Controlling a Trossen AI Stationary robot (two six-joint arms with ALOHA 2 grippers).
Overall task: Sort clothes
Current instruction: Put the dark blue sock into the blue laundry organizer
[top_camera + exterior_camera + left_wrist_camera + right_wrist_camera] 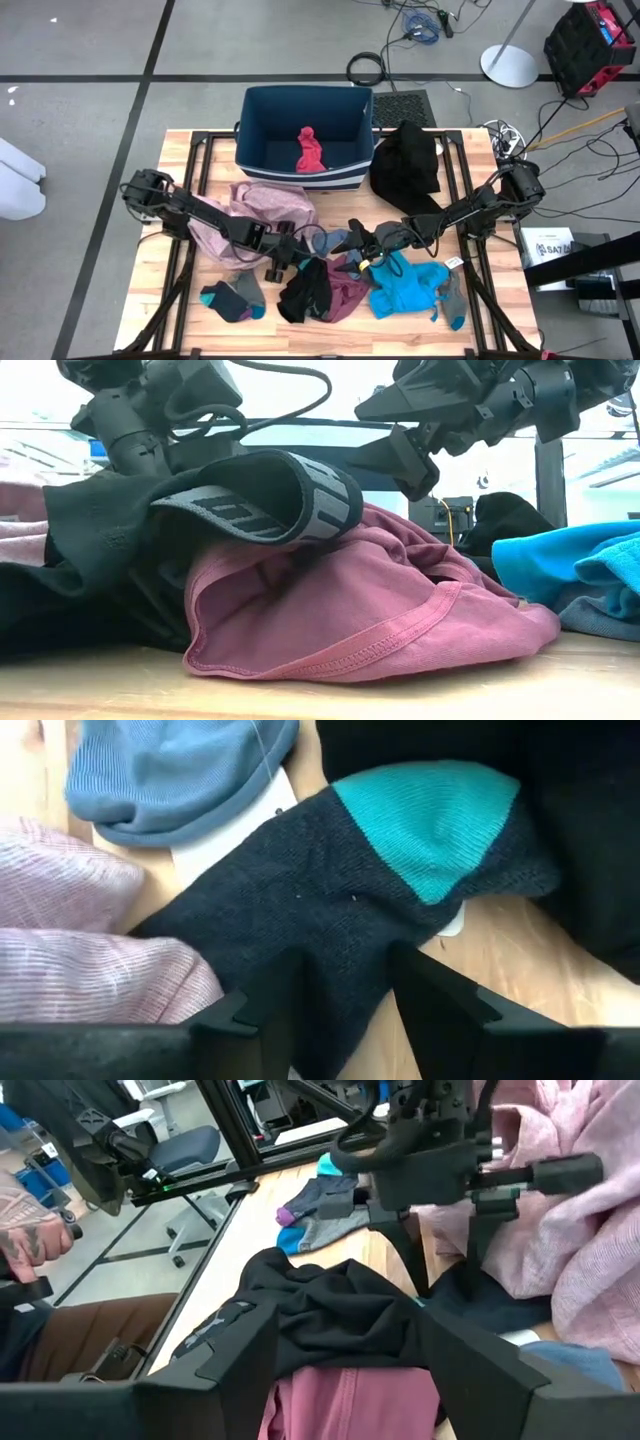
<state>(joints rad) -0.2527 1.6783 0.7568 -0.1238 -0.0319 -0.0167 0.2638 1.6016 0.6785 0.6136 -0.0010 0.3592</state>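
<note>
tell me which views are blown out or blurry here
Low view: the room behind is washed out to near white, so both arms read as dark silhouettes, while the maroon garment up front is sharp. Left wrist view: the dark sock with a teal patch is clear, the tool's fingers soft. High view: evenly lit, no glare.

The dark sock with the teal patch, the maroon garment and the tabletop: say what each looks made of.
Dark sock: looks like knitted yarn, matte, with fine ribbed loops showing; the left gripper straddles it with open fingers.
Maroon garment: probably soft cotton jersey, matte, with a stitched hem and limp folds.
Tabletop: pale wood planks with visible grain, apparently lightly sealed.
</note>
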